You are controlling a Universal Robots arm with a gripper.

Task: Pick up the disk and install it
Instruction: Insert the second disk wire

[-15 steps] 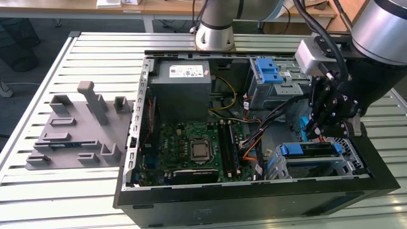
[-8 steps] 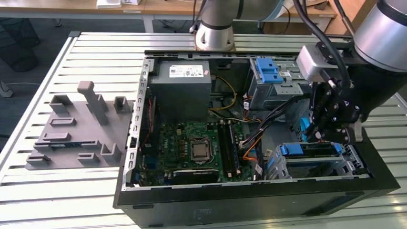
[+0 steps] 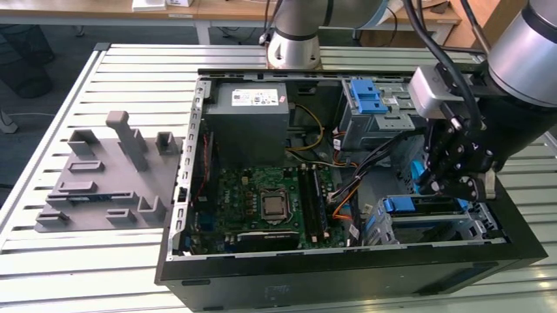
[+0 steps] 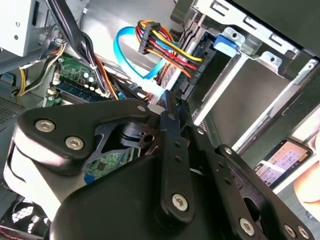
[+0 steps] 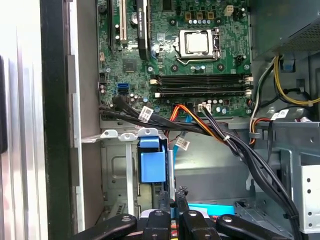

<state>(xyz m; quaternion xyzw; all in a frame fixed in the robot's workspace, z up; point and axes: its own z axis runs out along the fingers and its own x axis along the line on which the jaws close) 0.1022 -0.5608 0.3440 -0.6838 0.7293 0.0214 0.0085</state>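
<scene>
The disk sits in the lower drive cage of the open computer case (image 3: 179, 195). Its blue carrier end (image 3: 402, 205) faces the motherboard, with silver metal behind it. That same blue end appears in the first wrist view (image 5: 150, 162) and in the second wrist view (image 4: 227, 41). My gripper (image 3: 457, 186) hangs just above and behind the cage, inside the case on the exterior view's right. Its black fingers are nearly closed in both wrist views (image 4: 167, 102) (image 5: 173, 196), with something most likely held between them. A light-blue data cable (image 4: 131, 56) runs close by the fingertips.
The motherboard (image 3: 270, 199) fills the case floor, with the grey power supply box (image 3: 246, 107) above it. A second cage with a blue carrier (image 3: 366, 94) stands beyond. Bundled cables (image 5: 235, 145) cross beside the cage. A grey fixture plate (image 3: 109, 182) lies on the slatted table.
</scene>
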